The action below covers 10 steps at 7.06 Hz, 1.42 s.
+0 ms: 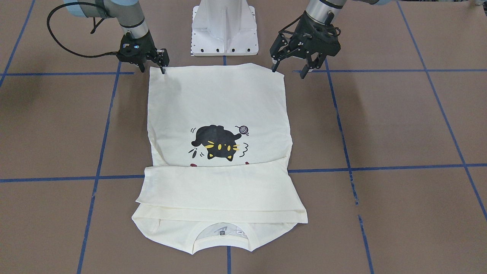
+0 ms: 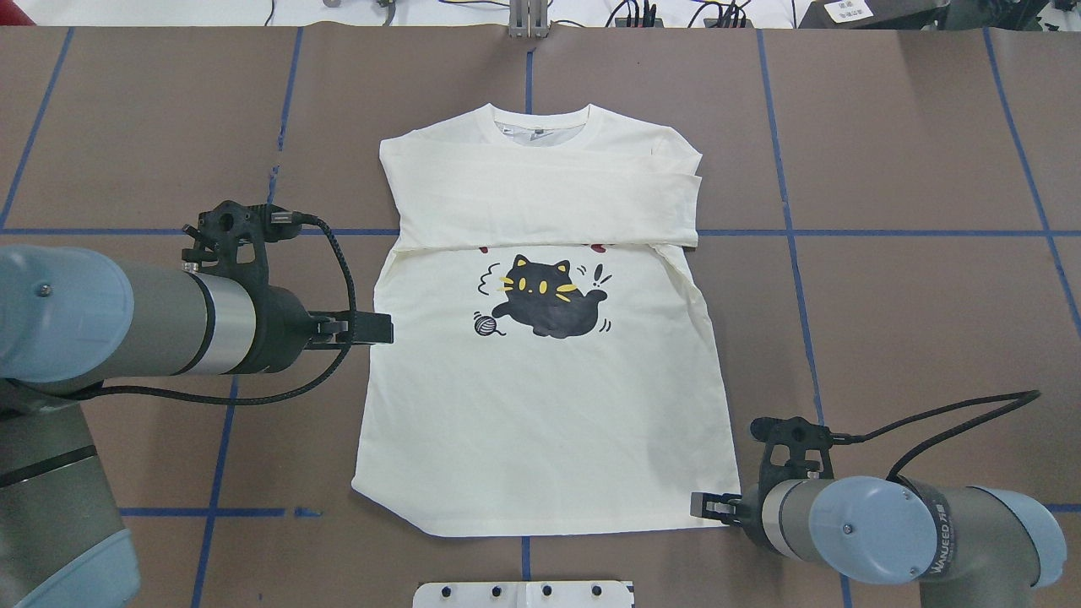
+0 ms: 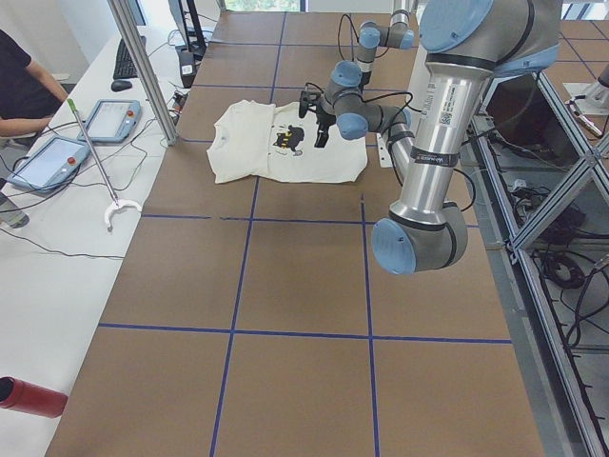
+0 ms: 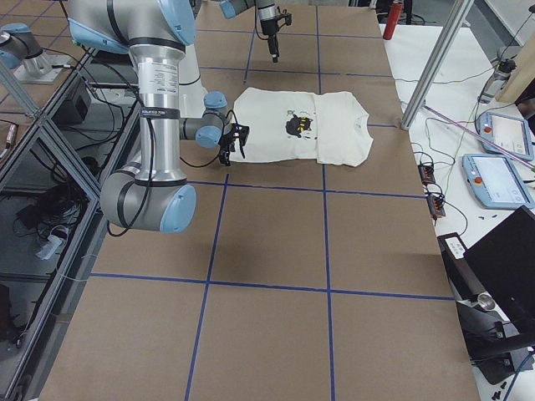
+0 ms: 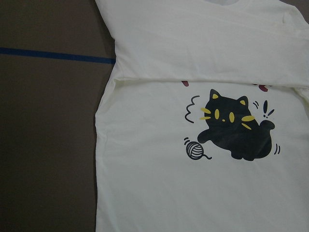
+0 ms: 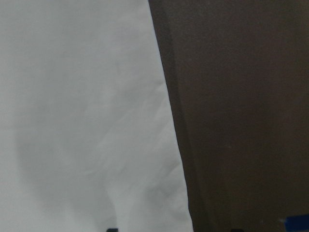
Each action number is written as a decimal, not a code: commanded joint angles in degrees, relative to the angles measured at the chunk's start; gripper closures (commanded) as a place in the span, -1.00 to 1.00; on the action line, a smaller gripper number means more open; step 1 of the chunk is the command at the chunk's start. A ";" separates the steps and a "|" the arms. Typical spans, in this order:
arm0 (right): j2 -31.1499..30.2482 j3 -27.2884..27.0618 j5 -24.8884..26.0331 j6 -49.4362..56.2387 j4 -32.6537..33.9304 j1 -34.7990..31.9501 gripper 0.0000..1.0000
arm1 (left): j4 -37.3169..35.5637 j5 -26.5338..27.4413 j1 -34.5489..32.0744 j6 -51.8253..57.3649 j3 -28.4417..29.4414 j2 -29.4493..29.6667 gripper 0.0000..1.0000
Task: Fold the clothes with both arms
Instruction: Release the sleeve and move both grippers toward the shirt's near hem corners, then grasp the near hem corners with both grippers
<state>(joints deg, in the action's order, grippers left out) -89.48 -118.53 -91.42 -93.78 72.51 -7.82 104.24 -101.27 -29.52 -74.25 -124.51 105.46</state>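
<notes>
t-shirt, cat print, red lettering mostly hidden

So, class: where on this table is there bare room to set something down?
Bare table right of the shirt, past the blue tape; also left of its folded sleeves. Crowded: around the hem, near left arm, right arm and white base.
</notes>
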 commanded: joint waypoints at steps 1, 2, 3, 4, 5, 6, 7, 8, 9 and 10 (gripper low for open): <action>0.01 -0.04 -0.95 0.00 0.00 0.00 0.16 | 0.00 -0.07 -0.10 0.15 -0.12 0.09 -1.00; -0.07 -0.04 -1.13 0.00 0.00 0.00 0.22 | 0.09 -0.15 -0.10 0.15 -0.20 0.09 -1.00; -0.08 -0.13 -1.30 0.00 0.00 0.00 0.36 | 0.00 -0.16 -0.18 0.15 -0.38 0.00 -1.00; -0.08 -0.21 -1.91 0.00 0.00 -0.09 0.51 | 0.09 -0.16 -0.18 0.15 -0.38 -0.08 -1.00; 0.01 -0.39 -2.35 0.00 -0.08 -0.17 0.64 | 0.00 -0.16 -0.18 0.15 -0.38 -0.08 -1.00; 0.10 -0.65 -2.36 0.00 -0.09 -0.17 0.69 | 0.00 -0.16 -0.18 0.15 -0.38 -0.08 -1.00; 0.27 -0.74 -2.36 0.00 -0.09 -0.26 0.72 | 0.00 -0.16 -0.18 0.15 -0.38 0.00 -1.00; 0.36 -1.35 -2.36 0.00 -0.17 -0.52 0.76 | 0.00 -0.16 -0.18 0.15 -0.38 -0.08 -1.00; 0.45 -2.58 -1.66 0.00 -0.17 -0.61 1.00 | 0.09 -0.16 -0.01 -0.11 0.06 -0.52 -1.00; 0.36 -3.28 -1.39 0.00 -0.17 -1.40 1.00 | 0.00 -0.33 0.25 -0.89 0.23 -0.61 -1.00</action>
<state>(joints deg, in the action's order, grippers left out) -89.11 -120.79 -93.24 -93.78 72.34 -8.56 104.28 -101.47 -29.52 -74.46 -124.56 105.07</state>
